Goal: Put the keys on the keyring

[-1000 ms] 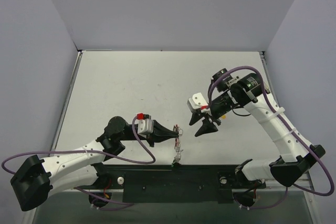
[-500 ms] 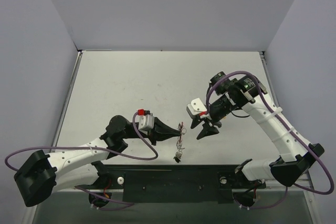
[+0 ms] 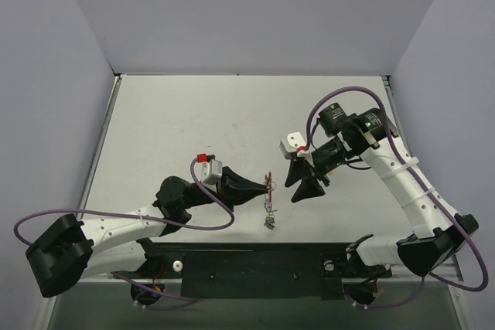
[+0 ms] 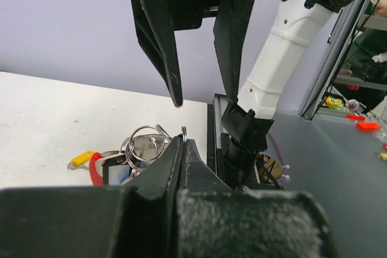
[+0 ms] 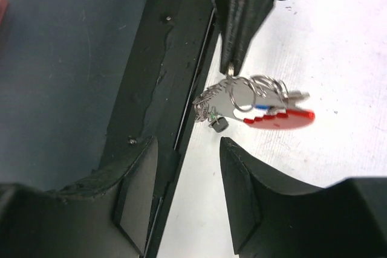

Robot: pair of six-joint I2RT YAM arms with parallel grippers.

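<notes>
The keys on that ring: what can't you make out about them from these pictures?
- Top view: the keys beside the left gripper are too small to count or tell apart.
- Left wrist view: that gripper's own fingers cover the bunch's lower part; only yellow, red, silver and blue parts show.
- Right wrist view: the keyring loops overlap, so which keys are actually threaded on is unclear.
</notes>
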